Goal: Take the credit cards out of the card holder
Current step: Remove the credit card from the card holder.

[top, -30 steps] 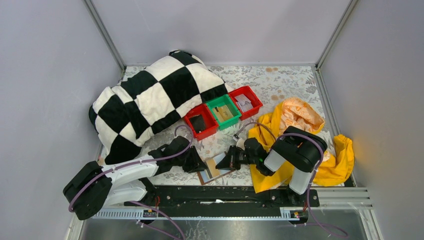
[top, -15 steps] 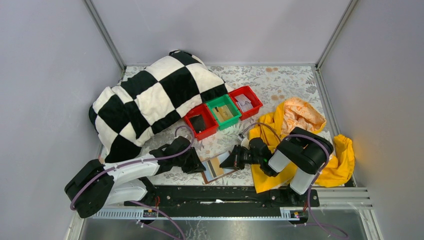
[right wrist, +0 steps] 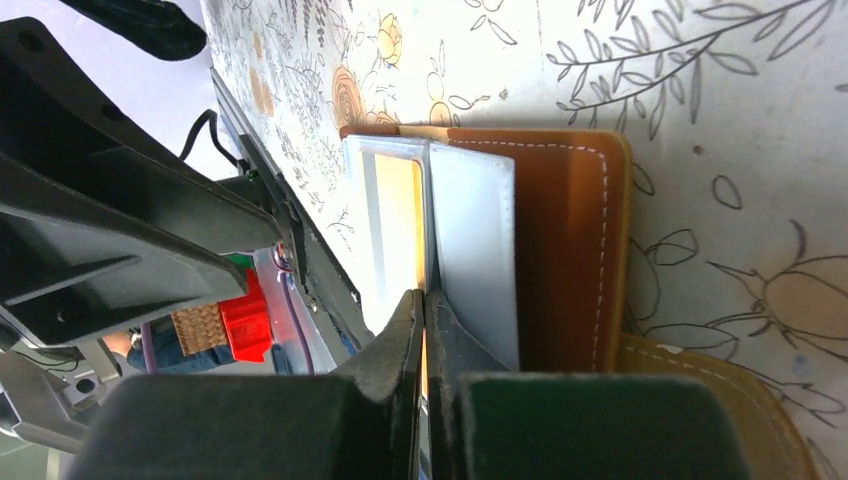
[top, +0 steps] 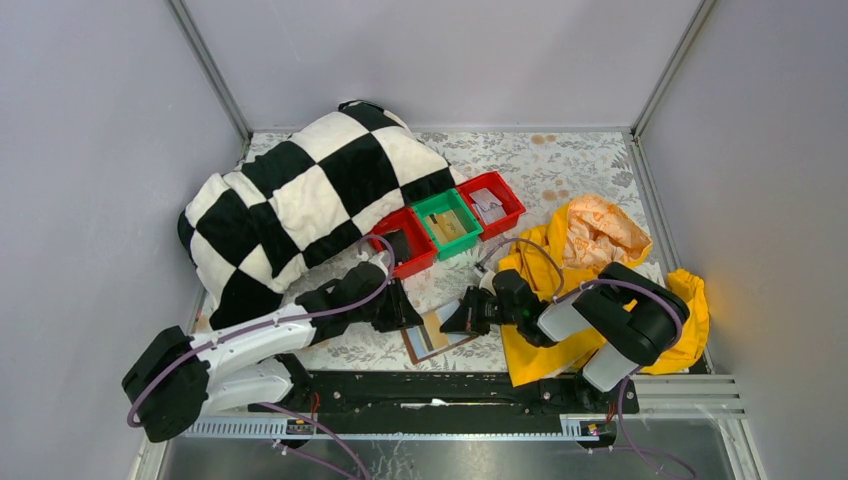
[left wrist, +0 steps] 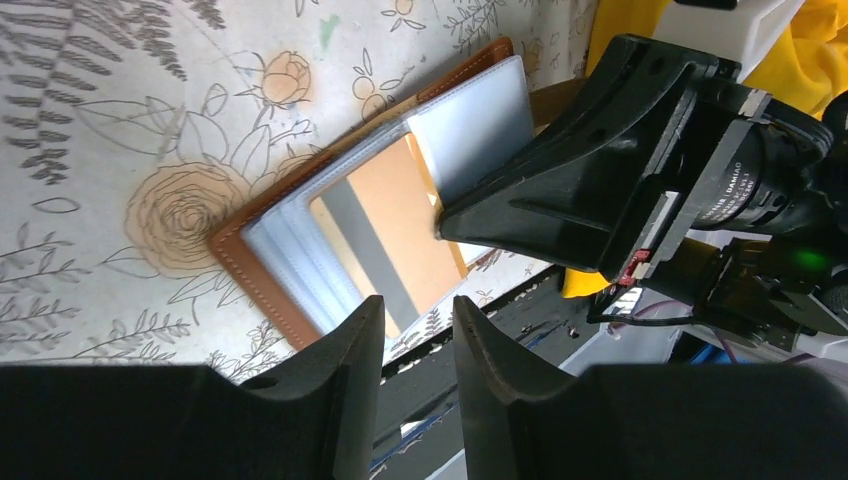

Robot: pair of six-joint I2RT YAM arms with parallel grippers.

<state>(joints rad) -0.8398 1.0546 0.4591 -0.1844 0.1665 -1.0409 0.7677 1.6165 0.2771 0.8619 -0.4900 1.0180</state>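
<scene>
The brown card holder (top: 418,347) (left wrist: 250,262) (right wrist: 575,250) lies open on the floral cloth by the table's front edge, pale grey pockets up. A tan credit card (left wrist: 395,225) (right wrist: 400,215) with a grey stripe lies across its middle. My right gripper (top: 452,322) (right wrist: 424,297) (left wrist: 445,222) comes in from the right and is shut on that card's edge; a tan sliver shows between its fingers. My left gripper (top: 405,318) (left wrist: 418,305) hangs over the holder's left side, slightly open with nothing between its fingers.
One green bin (top: 448,224) sits between two red bins (top: 402,245) behind the holder. A black-and-white checkered pillow (top: 300,200) fills the back left. Yellow cloth (top: 600,260) is bunched under the right arm. The black rail (top: 430,390) runs just past the table's edge.
My left gripper has lifted back toward the red bin and its jaws have widened a little. The right arm's elbow has swung right while its fingers stay shut at the card.
</scene>
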